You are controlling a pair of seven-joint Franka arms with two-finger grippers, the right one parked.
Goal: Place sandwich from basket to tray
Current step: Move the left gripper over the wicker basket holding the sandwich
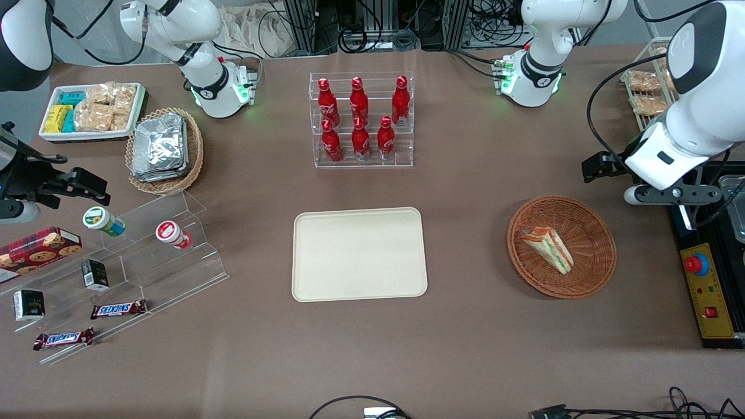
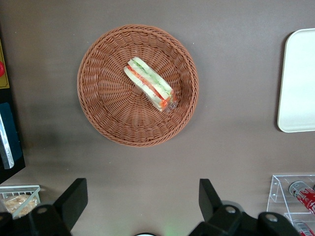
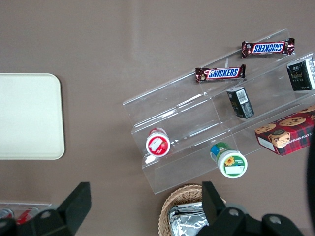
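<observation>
Tray [image 1: 359, 254] sits mid-table, bare. We see the sandwich [image 1: 547, 248] lying in the basket [image 1: 599, 233], toward the working arm's end of the table [image 1: 465, 192]. Hand [image 2: 142, 204] hovers above, fingers [image 2: 74, 199] spread apart, holding nothing.

My front camera looks steeply down over the whole table. My left wrist camera, lower and facing straight down, shares the basket [image 1: 561, 247] [image 2: 138, 85] and tray [image 1: 359, 254] [image 2: 298, 81].
</observation>
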